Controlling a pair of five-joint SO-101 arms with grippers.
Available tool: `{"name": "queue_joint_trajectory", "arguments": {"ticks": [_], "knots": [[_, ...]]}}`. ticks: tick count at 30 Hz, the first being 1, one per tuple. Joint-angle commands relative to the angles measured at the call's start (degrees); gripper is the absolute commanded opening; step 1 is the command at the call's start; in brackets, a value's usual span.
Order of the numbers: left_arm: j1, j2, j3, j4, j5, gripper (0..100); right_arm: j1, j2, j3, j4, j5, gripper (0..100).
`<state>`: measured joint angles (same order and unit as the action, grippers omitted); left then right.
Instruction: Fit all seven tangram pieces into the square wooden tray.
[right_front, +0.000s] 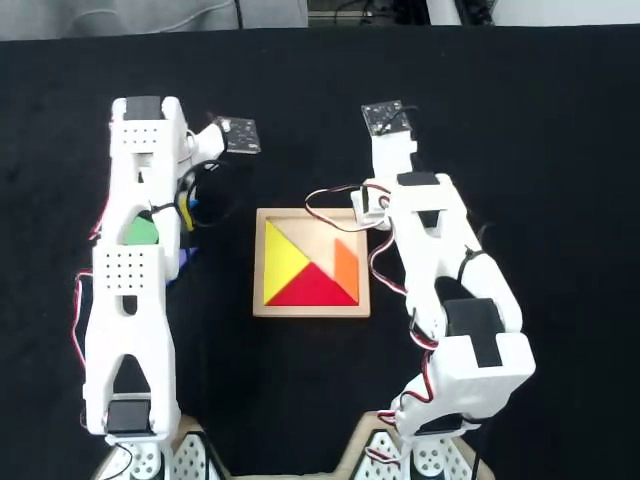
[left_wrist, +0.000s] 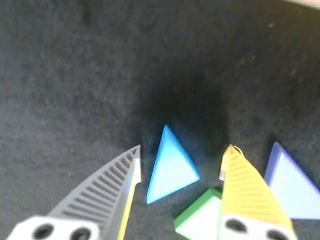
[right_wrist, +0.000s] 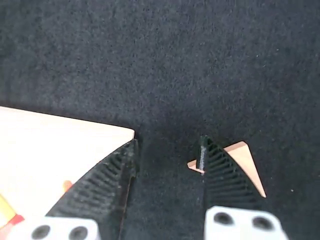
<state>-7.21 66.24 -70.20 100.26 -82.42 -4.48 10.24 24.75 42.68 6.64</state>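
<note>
"Black tabletop (right_front: 540, 150), contents?"
"One tray (right_front: 310, 312): yellow triangle (right_front: 282, 262), red triangle (right_front: 312, 288), orange piece (right_front: 346, 265) inside."
"Hands?"
"Both wide: left hand (left_wrist: 183, 150) straddling blue triangle (left_wrist: 170, 167); right hand (right_wrist: 167, 142) by tray corner, peach triangle (right_wrist: 247, 162) beside one finger."

The tray (right_front: 311, 311) sits at the middle of the table (right_front: 560, 150). Three pieces lie in it: one triangle (right_front: 280, 262) against its left wall, a second triangle (right_front: 312, 290) along its near wall, and a slanted piece (right_front: 346, 265) against its right wall. Left of the tray, a small triangle (left_wrist: 171, 167) lies between the spread fingers of the left gripper (left_wrist: 183, 150), with a blocky piece (left_wrist: 197, 220) just beside it and a further triangle (left_wrist: 292, 192) outside one finger. The right gripper (right_wrist: 167, 141) hangs just off the tray's far right corner, and a loose triangle (right_wrist: 247, 162) lies on the table partly behind one of its fingers.
</note>
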Motion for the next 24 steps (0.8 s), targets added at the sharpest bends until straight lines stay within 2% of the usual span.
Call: {"name": "queue_joint_trajectory", "arguments": {"ticks": [1,24], "knots": [[-1.6,-0.8,-0.2,0.5,-6.5,26,0.7,-3.5,-0.3,-0.5,0.6,19.4],[-2.8,-0.1,-0.3,0.5,-14.1,26,0.8,-3.5,-0.2,-0.7,1.0,19.4]]}}
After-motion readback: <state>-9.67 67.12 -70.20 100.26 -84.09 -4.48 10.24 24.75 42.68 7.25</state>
